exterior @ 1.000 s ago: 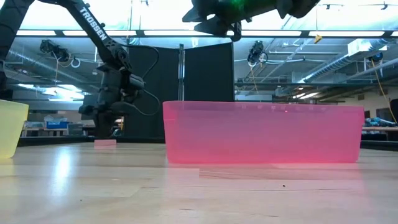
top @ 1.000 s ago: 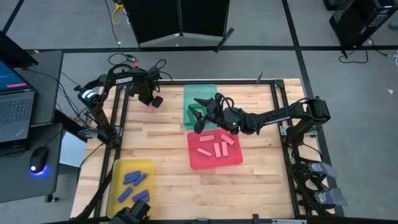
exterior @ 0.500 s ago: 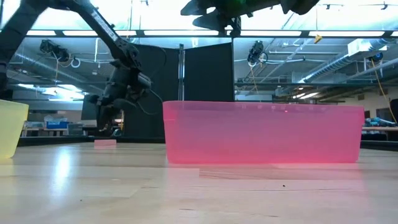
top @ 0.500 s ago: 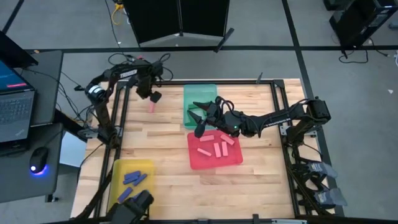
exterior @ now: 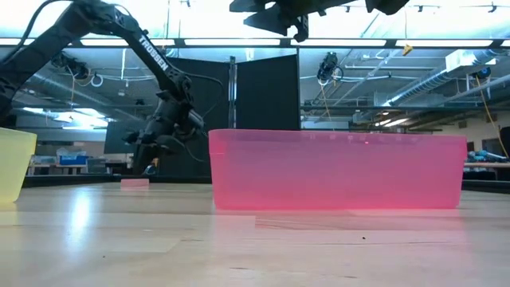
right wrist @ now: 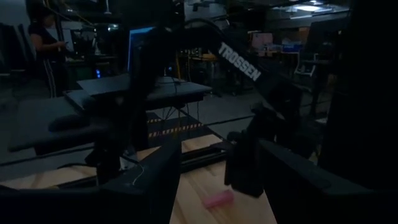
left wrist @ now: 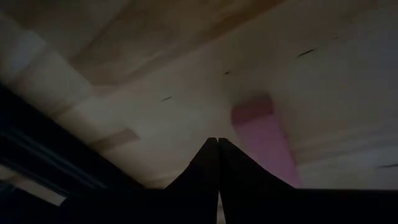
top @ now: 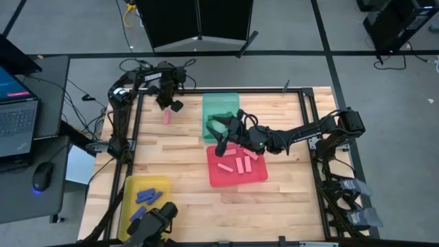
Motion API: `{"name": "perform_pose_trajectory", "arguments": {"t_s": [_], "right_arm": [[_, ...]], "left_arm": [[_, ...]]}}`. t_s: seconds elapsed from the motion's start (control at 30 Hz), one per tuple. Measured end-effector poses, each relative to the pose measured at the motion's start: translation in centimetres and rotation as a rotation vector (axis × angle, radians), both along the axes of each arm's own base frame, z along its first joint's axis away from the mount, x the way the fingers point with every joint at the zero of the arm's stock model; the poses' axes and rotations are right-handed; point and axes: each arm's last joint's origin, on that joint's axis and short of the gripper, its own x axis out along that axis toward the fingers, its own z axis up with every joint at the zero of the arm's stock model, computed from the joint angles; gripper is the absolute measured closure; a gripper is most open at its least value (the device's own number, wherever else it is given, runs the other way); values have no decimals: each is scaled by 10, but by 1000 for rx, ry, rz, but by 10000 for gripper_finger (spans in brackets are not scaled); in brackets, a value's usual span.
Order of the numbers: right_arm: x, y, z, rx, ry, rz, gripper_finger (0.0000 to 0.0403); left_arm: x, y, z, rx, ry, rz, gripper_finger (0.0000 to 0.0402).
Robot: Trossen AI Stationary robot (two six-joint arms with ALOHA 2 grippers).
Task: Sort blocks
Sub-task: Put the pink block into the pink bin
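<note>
The table [top: 185, 175] is a pale butcher-block slab of glued wooden strips, its grain and seams plain from above and glossy with ceiling-light reflections at table height. On it sit three smooth moulded plastic trays: a shallow yellow tray [top: 130, 189] at the near left holding several short blue rectangular blocks [top: 147, 197], a translucent red-pink tray [top: 260, 175] near the middle holding flat pink bar-shaped blocks [top: 238, 163], and a teal-green tray [top: 214, 104] behind it. A single pink block [top: 167, 117] lies loose on the bare wood near the far left corner. The left hand [top: 171, 106], matte black and angular, hangs just beside and above that block with its fingers pressed together and nothing between them; its wrist view shows the two dark fingertips meeting in a point over the wood, the pink bar just beyond them, a detail the overhead picture is too coarse to give. The right hand [top: 218, 130] is raised over the boundary of the green and red trays, fingers spread apart and empty. Only the low view shows the red tray's frosted, see-through wall [exterior: 335, 171] and the loose block as a thin pink sliver [exterior: 134, 183]; only the right wrist view shows a person [right wrist: 46, 43] standing far back in the dim room.
</note>
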Motion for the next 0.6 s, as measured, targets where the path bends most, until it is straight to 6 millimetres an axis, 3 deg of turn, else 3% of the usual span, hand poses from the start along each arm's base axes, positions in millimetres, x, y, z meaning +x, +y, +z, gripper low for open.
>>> {"name": "perform_pose_trajectory", "arguments": {"t_s": [0.6], "right_arm": [[0,3,2,-16,-9,7,185]], "left_arm": [[-6,4,-9,-37,-10,63,398]]}}
